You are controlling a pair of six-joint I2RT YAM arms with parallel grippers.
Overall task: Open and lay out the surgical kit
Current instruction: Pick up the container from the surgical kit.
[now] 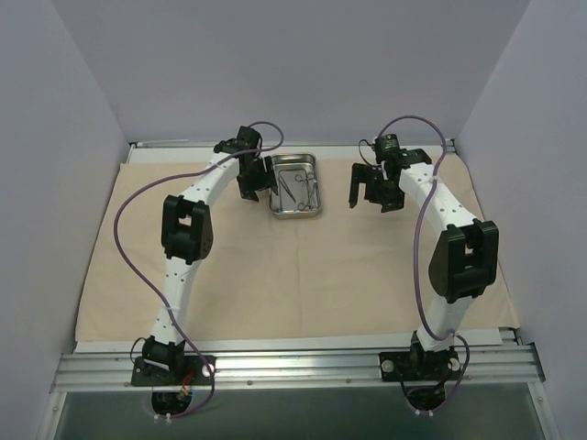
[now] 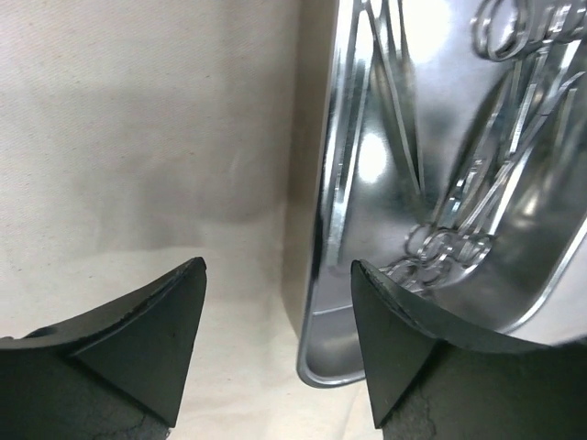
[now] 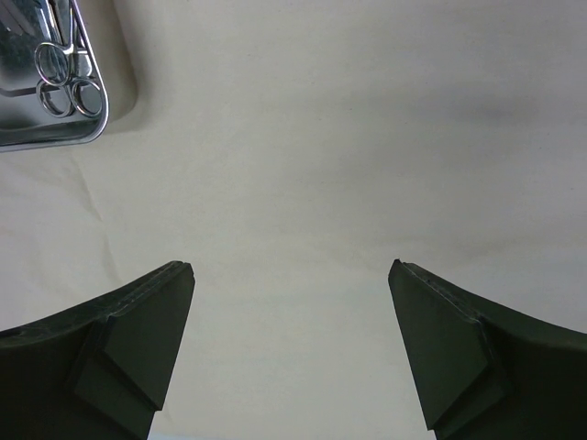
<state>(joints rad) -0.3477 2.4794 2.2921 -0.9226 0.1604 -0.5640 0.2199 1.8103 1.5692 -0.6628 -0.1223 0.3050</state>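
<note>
The beige cloth wrap [image 1: 303, 275] lies spread flat over the table. The shiny steel tray [image 1: 314, 210] sits on it at the far middle, with thin ring-handled instruments [image 1: 293, 183] inside. My left gripper [image 1: 260, 191] is open at the tray's left edge. In the left wrist view the gripper [image 2: 278, 266] straddles the tray's rim [image 2: 323, 238], one finger over the cloth [image 2: 138, 137], the other over the tray near the instruments [image 2: 468, 220]. My right gripper [image 1: 365, 194] is open and empty to the right of the tray. It hangs over bare cloth [image 3: 321, 137] in the right wrist view [image 3: 292, 266].
The tray's corner [image 3: 55, 137] and ring handles [image 3: 60, 73] show at the top left of the right wrist view. Grey walls close in the table on three sides. A metal rail [image 1: 293, 367] runs along the near edge by the arm bases.
</note>
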